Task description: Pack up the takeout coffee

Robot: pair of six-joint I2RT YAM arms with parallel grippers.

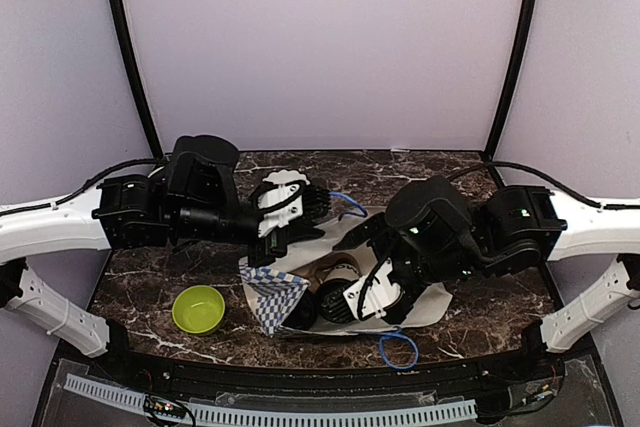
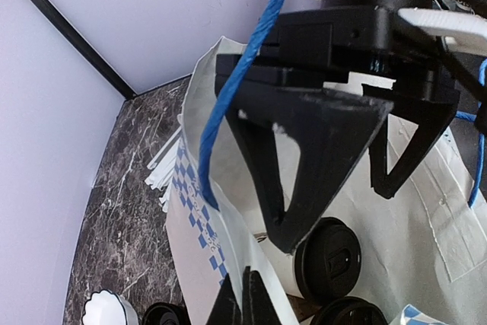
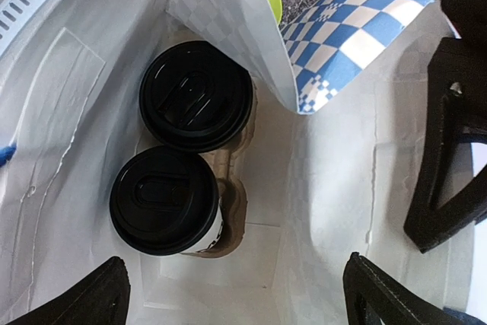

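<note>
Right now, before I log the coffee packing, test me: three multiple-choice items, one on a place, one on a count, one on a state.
1. Where are the coffee cups seen by the right wrist camera? A on the table; B in the white bag, in a cardboard carrier; C stacked together.
2. How many black lids show there? A none; B five; C two.
3. The right gripper is: A open and empty over the bag; B shut on a cup; C shut on a lid.
Key: 1 B, bag walls surround them; 2 C, two lids sit side by side; 3 A, its fingers stand wide apart.
</note>
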